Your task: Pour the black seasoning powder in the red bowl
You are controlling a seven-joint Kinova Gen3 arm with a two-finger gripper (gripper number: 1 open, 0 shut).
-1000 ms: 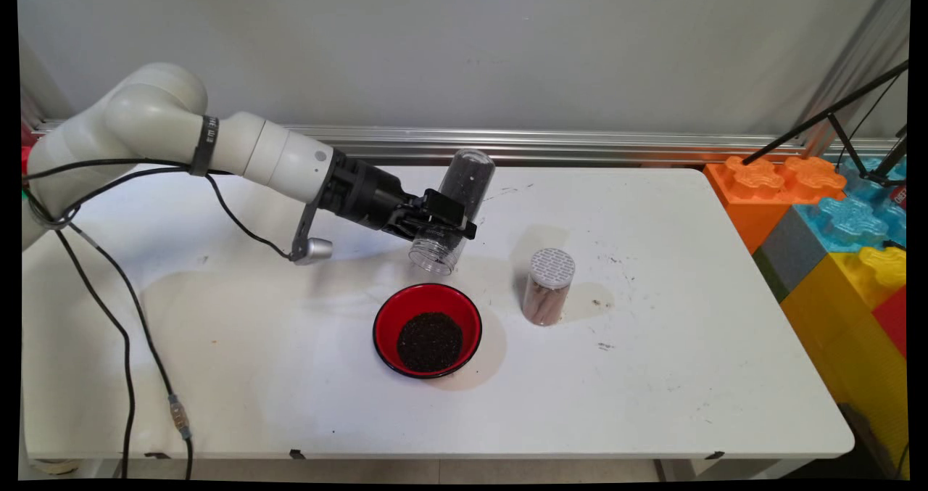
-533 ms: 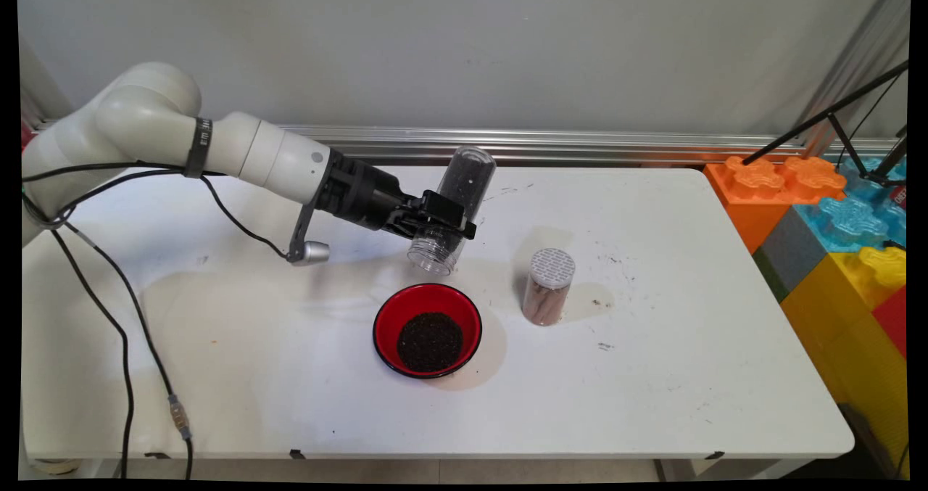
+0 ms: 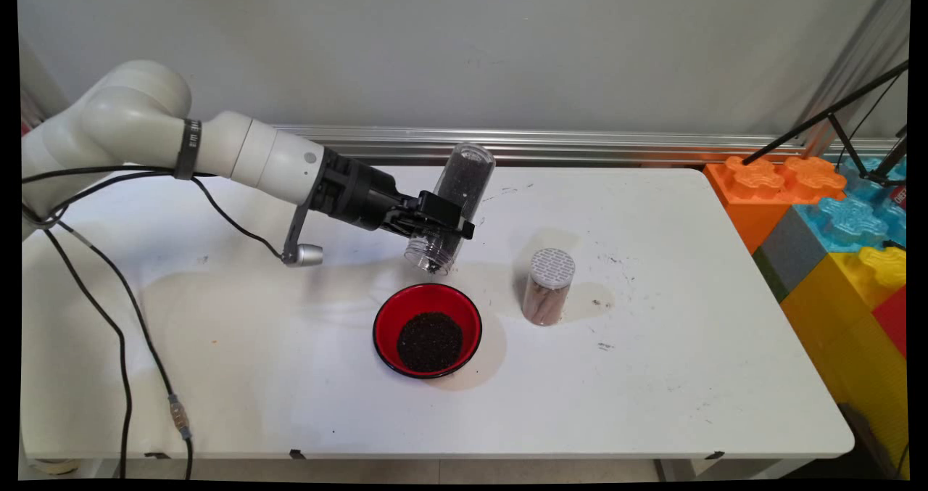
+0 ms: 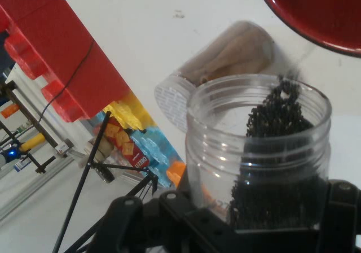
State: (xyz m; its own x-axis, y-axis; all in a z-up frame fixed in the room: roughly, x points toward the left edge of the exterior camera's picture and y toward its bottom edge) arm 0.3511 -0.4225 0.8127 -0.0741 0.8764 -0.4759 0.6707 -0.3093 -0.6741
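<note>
With my arm reaching in from the left, my gripper (image 3: pixel 438 219) sat above the table (image 3: pixel 689 375), fingers pinched on a clear plastic jar (image 3: pixel 451 204) around its lower half. Jar was tilted, mouth down and toward the near side, closed end up and toward the wall. Mouth hung just behind and above the red bowl (image 3: pixel 427 329), not touching it.

Hand view: jar (image 4: pixel 259 151) filled the lower right, open threaded mouth facing up the picture, tilted toward the camera. Dark granules (image 4: pixel 271 157) were piled along one side of the inside wall and ran up to the lip. My gripper (image 4: pixel 237 222) showed only as black linkage at the bottom edge, wrapped round the jar body. Red bowl (image 4: pixel 316 16) rim sat in the top right corner, beyond the mouth.

Bowl stood on the table near the middle, with a mound of the same dark granules (image 3: pixel 429 342) inside.

A second jar (image 3: pixel 548 286) stood upright to the right of the bowl, apart from it, with a white perforated lid and brownish contents. In the hand view it (image 4: pixel 225 66) showed beyond my jar, partly hidden by it.

Big toy blocks (image 3: pixel 834 223), orange, blue, yellow, red, were stacked off the table's right end. Black tripod legs (image 3: pixel 826 117) crossed above them. Black cables (image 3: pixel 123 324) hung from my arm on the left.
</note>
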